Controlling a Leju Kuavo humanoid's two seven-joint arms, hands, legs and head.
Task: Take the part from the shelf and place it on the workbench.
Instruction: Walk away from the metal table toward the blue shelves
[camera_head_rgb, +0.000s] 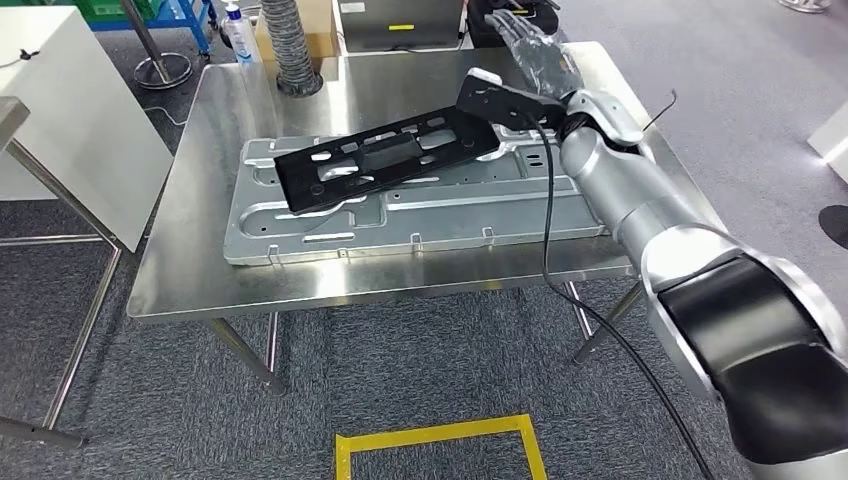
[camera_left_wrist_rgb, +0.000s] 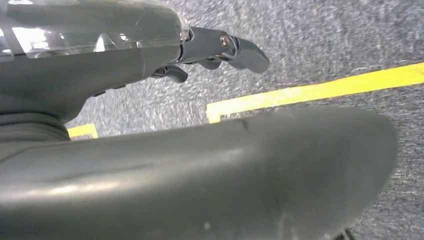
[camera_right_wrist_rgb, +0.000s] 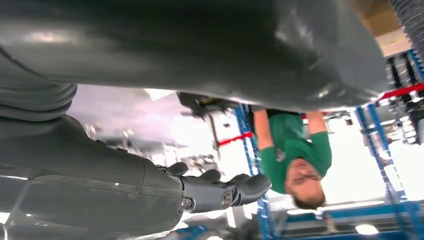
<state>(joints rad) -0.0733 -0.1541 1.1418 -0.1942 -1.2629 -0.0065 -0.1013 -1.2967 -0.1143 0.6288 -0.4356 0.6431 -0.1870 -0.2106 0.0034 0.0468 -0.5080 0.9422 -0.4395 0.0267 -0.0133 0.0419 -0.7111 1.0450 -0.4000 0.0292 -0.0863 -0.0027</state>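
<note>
Head view: I have the steel workbench in front of me, and on it a large grey sheet-metal panel lying flat along the near half, its long side following the near edge. The black part rests on top of that panel, skewed, one end toward the panel's left side and the other raised toward the far right corner of the bench. My right arm reaches in from the lower right; the right hand sits over the far right corner, beyond the part's right end. A black plate near the wrist overlaps that end of the part, so I cannot tell from here whether the fingers grip it. A ribbed grey hose stands at the far edge, a white bottle just to its left. Yellow floor tape marks a box on the carpet below the near edge. Left wrist view: the left hand hangs over grey carpet and a yellow tape line; its dark fingers are extended and apart, holding nothing. Right wrist view: the fingers stretch out straight, nothing visible between them. Beyond, a person in a green shirt stands by blue racking.
</note>
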